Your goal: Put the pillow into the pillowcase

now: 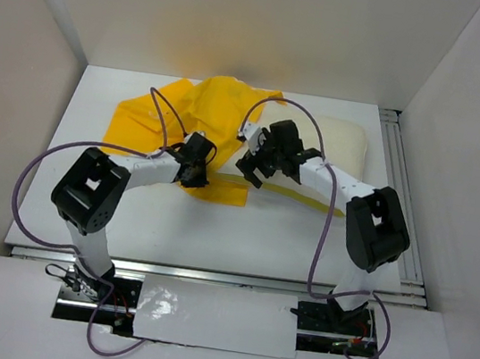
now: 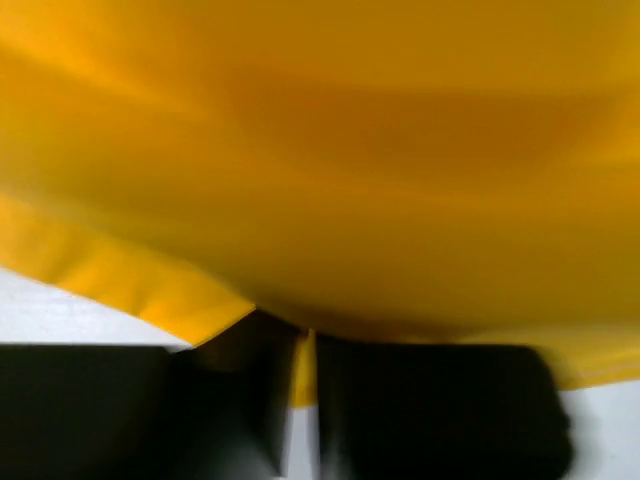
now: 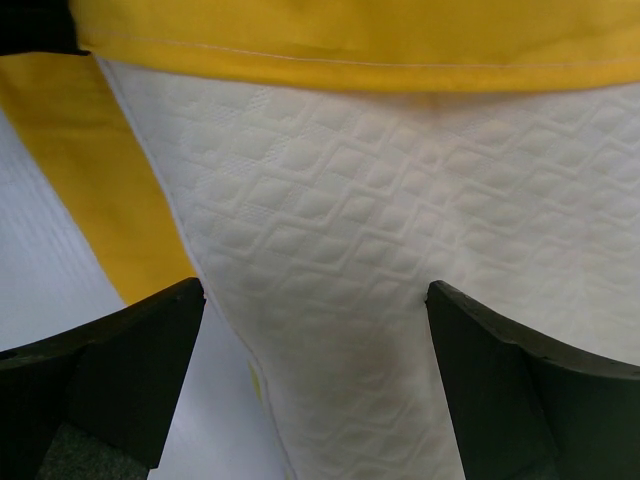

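The left arm (image 1: 97, 199) rises from its base at the near left. It bends at the elbow and stretches its forearm right and away over the table (image 1: 214, 230). Its left gripper (image 1: 198, 169) sits low on the near edge of the pillowcase (image 1: 172, 120). In the left wrist view the picture is blurred, but the two dark fingers (image 2: 420, 400) stand almost together. A thin fold of yellow cloth is pinched in the narrow slit between them, and the rest of the cloth spreads out beyond them and fills the view.

The right arm (image 1: 377, 227) mirrors this pose. Its elbow is high at the right and its forearm reaches left and away, which brings the right gripper (image 1: 252, 174) close to the left one near the middle of the table. Its jaws are spread wide and hold nothing. In the right wrist view its fingers (image 3: 130, 360) straddle a corner of the pillow (image 1: 341, 140), and whether they touch it cannot be told.

The pillow lies at the far right of the table. Its near-left part runs under the right gripper and against the pillowcase. Its surface is cream with a quilted diamond pattern and a small yellowish mark (image 3: 255, 382) near the corner. A stitched yellow hem (image 3: 350, 60) crosses just beyond it.

The pillowcase lies crumpled at the far middle and left, with plain yellow showing.
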Tool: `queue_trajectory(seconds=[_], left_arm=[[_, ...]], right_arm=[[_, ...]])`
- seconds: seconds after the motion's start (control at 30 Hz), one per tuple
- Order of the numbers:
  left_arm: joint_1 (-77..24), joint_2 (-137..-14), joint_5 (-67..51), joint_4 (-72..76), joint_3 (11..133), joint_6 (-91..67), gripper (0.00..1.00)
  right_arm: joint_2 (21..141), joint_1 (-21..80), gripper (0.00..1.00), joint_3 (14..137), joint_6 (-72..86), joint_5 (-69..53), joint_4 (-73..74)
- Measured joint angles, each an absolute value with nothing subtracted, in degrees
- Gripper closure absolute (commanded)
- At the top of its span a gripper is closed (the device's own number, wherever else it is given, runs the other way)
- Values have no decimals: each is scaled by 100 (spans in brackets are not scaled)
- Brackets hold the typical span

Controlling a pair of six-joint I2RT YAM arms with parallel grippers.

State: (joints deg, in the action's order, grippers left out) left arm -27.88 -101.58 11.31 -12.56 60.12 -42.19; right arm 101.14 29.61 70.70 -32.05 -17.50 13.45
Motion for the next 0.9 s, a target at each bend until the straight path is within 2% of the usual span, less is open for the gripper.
queue_trajectory(seconds=[0.07,0.1,0.13,0.17,0.2,0.23,0.27,0.43,0.7,0.9], left_arm=[[-2816,-10235,1160,-1234,6053,-4187,100],[-2838,-10245,1160,-1225,6055,-4176,100],[-2867,-10245,1162,-1225,6058,-4158,100],[-2888,-10245,1170,-1219,6055,-4147,100],[-2906,-10241,1168,-1219,6053,-4132,100],[-2926,-10221,1160,-1212,6036,-4110,100],[-2954,-10182,1157,-1205,6001,-4097,100],[-3343,-9712,1103,-1269,5922,-4080,100],[-4637,-8868,1131,-1881,6466,-4130,100],[-5087,-8635,1192,-2099,6582,-4338,100]], right_arm=[[10200,2961,1,7070,-3181,-1599,1278],[10265,2961,1,7059,-3135,-1522,1205],[10324,2961,5,7026,-3092,-1446,1076],[10370,2965,14,6989,-3041,-1374,947],[10431,2965,27,6960,-2982,-1315,834],[10492,2976,80,6941,-2893,-1262,670],[10534,3000,98,6936,-2812,-1234,537],[10589,3249,100,6934,-1887,-711,-172],[10556,3981,100,7216,-104,174,-696],[10366,3894,100,7332,840,154,-738]])
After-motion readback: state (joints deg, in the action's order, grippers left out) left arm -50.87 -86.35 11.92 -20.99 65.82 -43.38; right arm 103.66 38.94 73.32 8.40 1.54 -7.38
